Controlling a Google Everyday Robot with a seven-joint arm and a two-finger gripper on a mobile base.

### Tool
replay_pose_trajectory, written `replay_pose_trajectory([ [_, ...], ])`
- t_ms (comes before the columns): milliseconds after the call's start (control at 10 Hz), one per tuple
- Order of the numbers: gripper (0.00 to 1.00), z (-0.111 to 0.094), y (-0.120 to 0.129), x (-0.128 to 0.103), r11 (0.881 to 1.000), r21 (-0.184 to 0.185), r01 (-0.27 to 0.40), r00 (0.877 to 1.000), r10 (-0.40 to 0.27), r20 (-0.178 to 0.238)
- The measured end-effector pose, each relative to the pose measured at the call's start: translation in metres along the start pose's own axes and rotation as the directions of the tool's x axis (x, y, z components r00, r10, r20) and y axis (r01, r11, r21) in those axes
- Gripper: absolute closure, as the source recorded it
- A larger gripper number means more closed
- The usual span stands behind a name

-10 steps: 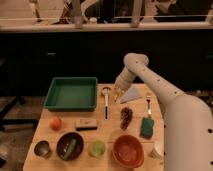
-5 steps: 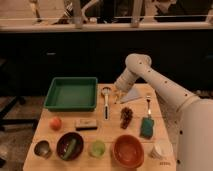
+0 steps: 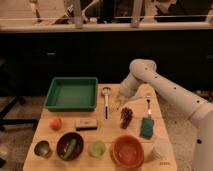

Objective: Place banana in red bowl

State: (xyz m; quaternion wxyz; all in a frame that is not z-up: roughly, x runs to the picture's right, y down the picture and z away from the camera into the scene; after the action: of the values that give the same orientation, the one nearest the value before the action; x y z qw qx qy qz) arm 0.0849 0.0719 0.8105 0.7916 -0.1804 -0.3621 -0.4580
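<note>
A green tray [image 3: 71, 93] sits at the left, a spoon [image 3: 106, 100] lies just right of it, and beside that the gripper [image 3: 119, 103] hangs low over the table's far middle, its fingers closed. A whitish sheet shows by the tips, but it is unclear whether they hold anything. The pick doesn't seem done. Next the gripper stays about where it is.

Smooth white rounded arm [image 3: 165, 90], hand [image 3: 119, 104]
</note>
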Motion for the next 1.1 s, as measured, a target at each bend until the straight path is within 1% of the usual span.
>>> replay_pose_trajectory([
  [300,1.00,0.001,-0.003,-0.001,1.000,0.003,0.008,1.000,-0.008,0.005],
  [900,1.00,0.002,-0.003,-0.001,1.000,0.001,0.000,1.000,0.000,0.002],
  [1000,1.00,0.001,-0.001,-0.007,0.999,-0.027,-0.036,0.999,0.036,-0.011],
  [1100,1.00,0.000,-0.001,-0.015,0.998,-0.042,-0.049,0.999,0.049,-0.017],
])
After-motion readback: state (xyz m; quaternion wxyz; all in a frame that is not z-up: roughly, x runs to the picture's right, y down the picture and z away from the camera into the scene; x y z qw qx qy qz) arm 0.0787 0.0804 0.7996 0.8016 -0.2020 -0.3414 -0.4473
